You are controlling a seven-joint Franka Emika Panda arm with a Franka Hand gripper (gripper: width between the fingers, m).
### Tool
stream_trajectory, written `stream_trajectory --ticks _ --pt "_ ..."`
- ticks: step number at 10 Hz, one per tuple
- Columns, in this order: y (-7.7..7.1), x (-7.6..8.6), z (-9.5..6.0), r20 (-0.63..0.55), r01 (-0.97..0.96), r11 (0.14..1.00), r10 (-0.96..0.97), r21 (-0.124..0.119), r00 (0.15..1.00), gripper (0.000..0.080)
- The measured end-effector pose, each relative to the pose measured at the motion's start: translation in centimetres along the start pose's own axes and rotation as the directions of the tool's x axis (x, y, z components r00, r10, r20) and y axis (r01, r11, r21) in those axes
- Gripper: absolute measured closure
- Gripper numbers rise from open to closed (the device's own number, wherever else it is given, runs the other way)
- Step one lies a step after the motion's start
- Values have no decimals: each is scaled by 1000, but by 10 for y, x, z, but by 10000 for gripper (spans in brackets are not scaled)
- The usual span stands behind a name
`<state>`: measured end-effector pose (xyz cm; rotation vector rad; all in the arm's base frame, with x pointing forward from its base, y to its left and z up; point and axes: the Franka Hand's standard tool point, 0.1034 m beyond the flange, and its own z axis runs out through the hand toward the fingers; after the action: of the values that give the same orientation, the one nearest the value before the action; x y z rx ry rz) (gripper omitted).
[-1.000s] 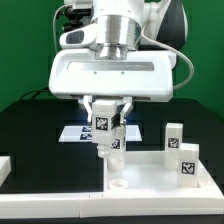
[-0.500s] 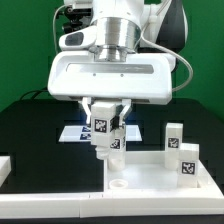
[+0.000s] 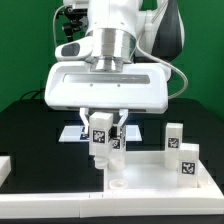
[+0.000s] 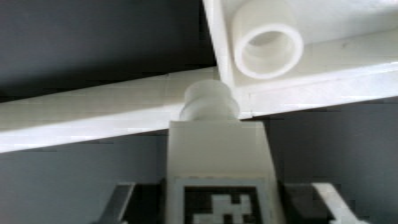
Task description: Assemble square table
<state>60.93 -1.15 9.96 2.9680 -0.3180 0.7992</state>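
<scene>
My gripper (image 3: 103,130) is shut on a white peg leg (image 3: 100,143) with a black-white tag and holds it upright, just above the near-left corner of the white square slab (image 3: 160,178). A round corner socket (image 3: 117,184) lies slightly below and to the exterior view's right of the leg's tip. In the wrist view the leg (image 4: 222,140) runs out from between the fingers (image 4: 128,205), and its rounded tip sits at the slab's rim (image 4: 107,118), short of the socket (image 4: 269,50). Two more tagged legs (image 3: 174,137) (image 3: 187,160) stand on the slab's far right side.
The marker board (image 3: 74,132) lies on the black table behind the gripper. A white block (image 3: 5,168) shows at the exterior view's left edge. Green walls stand behind the arm.
The hand has sunk a little, with the leg still held. The slab and the two standing legs have not moved.
</scene>
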Motion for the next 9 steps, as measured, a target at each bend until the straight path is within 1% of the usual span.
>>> stream_trajectory --ticks 2,3,5,8,9 --pt "-9 -5 9 8 19 1000 -19 2 1000 512" --pt "-10 -6 11 10 22 1000 -22 1 1000 512" --pt "-18 -9 18 15 37 999 -37 3 999 512" --pt "-26 -13 20 19 47 999 -48 10 999 512" --pt "-26 -16 22 24 52 999 -52 9 998 512"
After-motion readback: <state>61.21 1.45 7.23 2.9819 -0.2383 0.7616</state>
